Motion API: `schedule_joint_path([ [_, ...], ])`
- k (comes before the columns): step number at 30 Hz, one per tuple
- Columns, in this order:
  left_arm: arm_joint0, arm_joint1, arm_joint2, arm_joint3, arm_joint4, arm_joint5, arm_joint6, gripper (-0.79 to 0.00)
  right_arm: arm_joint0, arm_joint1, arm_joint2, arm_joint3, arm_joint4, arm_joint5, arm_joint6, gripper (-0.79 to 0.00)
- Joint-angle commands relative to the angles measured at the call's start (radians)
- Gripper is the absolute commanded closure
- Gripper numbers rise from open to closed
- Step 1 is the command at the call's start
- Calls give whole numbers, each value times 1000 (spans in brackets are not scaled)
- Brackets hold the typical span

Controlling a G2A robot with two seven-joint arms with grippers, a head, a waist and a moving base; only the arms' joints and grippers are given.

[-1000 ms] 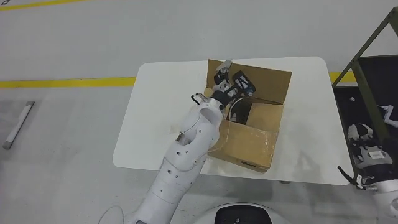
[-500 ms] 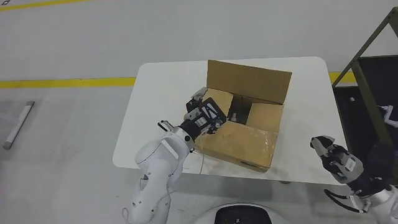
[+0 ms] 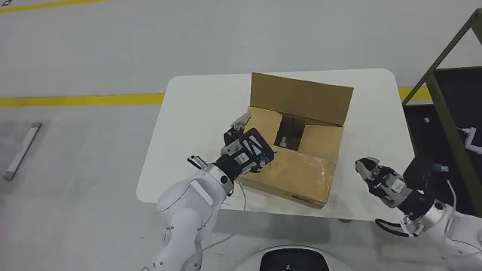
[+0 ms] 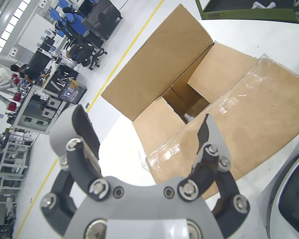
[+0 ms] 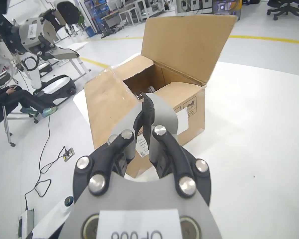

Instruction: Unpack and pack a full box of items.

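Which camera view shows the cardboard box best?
The right wrist view: the cardboard box with raised flap, opening and labelled side together. The top view shows it from above, farther off; the left wrist view shows mostly its flaps.

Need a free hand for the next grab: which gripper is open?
The left gripper: it is spread wide with nothing in it, while the right gripper is pinched shut.

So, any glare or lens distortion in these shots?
Left wrist view: the clear tape on the box flap glints; the wide lens bends the room toward the edges. Right wrist view: same bending. Top view: even light, soft shadows on the table.
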Motion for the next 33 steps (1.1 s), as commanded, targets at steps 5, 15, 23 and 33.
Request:
schedule_joint_path([
  [5,0,0,0,0,0,0,0,-785,151,14,-60,123,43,-41,139,-372],
  [15,0,0,0,0,0,0,0,-785,231,37,-102,192,172,-84,297,-416],
  [23,0,0,0,0,0,0,0,-785,230,54,-132,194,339,-67,406,-400],
  [33,0,0,0,0,0,0,0,-785,218,79,-127,165,573,-3,522,-289],
])
